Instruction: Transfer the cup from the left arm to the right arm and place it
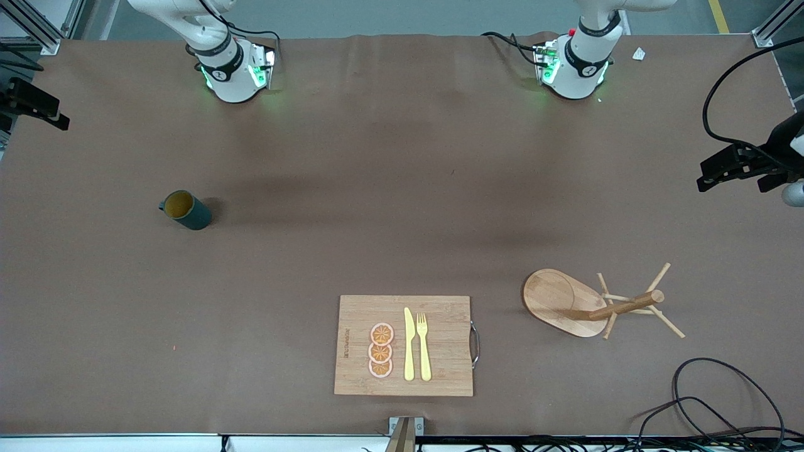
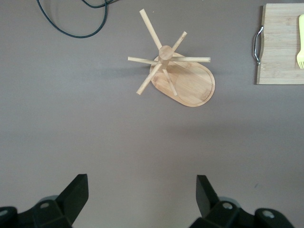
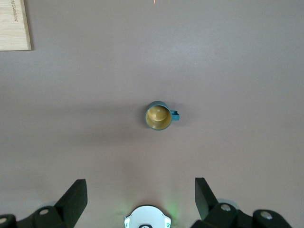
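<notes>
The cup (image 1: 185, 210), a dark teal mug with a mustard-yellow inside, stands upright on the brown table toward the right arm's end. It also shows in the right wrist view (image 3: 158, 116), small and far below. My right gripper (image 3: 141, 194) is open and empty, high over the table between the cup and the right arm's base (image 3: 147, 219). My left gripper (image 2: 142, 194) is open and empty, high over bare table beside the wooden mug tree (image 2: 173, 71). Both grippers show at the edges of the front view.
The mug tree (image 1: 603, 304) on its oval base stands toward the left arm's end. A wooden cutting board (image 1: 440, 345) with orange slices, a yellow knife and a fork lies near the front edge. Black cables (image 1: 710, 402) lie at the front corner by the left arm's end.
</notes>
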### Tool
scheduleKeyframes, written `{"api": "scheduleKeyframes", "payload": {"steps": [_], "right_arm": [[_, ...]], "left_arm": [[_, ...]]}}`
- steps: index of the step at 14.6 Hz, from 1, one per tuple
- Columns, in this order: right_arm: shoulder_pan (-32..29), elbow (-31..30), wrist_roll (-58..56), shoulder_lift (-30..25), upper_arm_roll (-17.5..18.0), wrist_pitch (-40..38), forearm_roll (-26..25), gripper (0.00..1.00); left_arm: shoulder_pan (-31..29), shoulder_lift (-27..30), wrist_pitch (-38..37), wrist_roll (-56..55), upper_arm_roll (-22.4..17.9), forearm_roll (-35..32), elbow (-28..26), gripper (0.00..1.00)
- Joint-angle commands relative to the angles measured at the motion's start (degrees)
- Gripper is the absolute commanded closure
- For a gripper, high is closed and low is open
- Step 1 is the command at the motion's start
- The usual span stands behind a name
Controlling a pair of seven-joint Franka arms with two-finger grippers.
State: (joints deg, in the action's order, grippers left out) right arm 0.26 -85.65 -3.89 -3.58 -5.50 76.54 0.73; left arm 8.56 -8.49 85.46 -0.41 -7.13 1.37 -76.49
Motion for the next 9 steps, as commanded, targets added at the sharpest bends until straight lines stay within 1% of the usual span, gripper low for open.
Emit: {"api": "scheduleKeyframes", "payload": {"steps": [1,9], "right_arm": [[-0.4,-2.0,0.9,-1.6,0.2,0.8,0.7,0.00],[-0.5,-2.0,1.0,-1.6,0.1,1.0,0.8,0.00]], "left_arm": [[-0.1,0.6,0.1,0.2,0.2,-0.9,-0.2,0.00],[-0.2,0.5,0.1,0.6,0.1,-0.9,-0.2,0.00]]}}
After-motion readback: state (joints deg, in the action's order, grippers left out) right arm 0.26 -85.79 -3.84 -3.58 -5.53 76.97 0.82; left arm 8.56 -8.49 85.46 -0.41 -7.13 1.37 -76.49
